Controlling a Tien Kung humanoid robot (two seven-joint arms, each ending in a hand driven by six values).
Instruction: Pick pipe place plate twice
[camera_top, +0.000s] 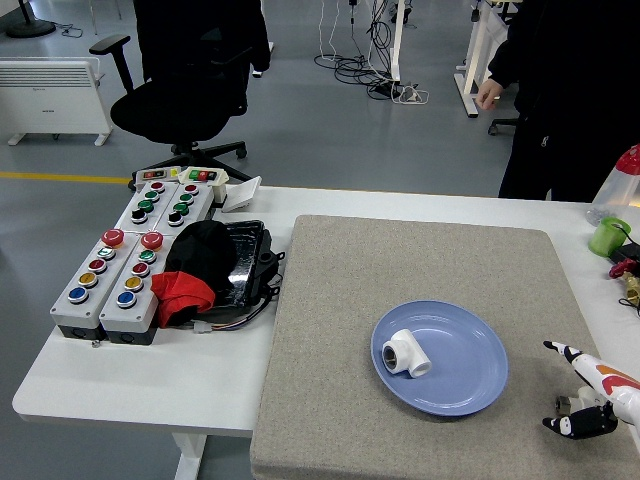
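At the lower right corner of the head view, the right hand (588, 398) hovered low over the grey mat (400, 290), fingers loosely spread and gripping nothing. Just under its dark fingertips lay a small white-and-metal piece (566, 405), probably a second pipe fitting, though too much was hidden to be sure. Well to its left, clear of the hand, the blue plate (470, 380) rested on the mat with one white pipe fitting (404, 353) lying on its left half.

That fitting was a short, stubby elbow of white plastic, one round opening facing the camera. It likely handled as light and rigid, not fragile, with a smooth skin that could slip or roll. A pinch across the body between the two openings looked the safest hold. No left hand showed.
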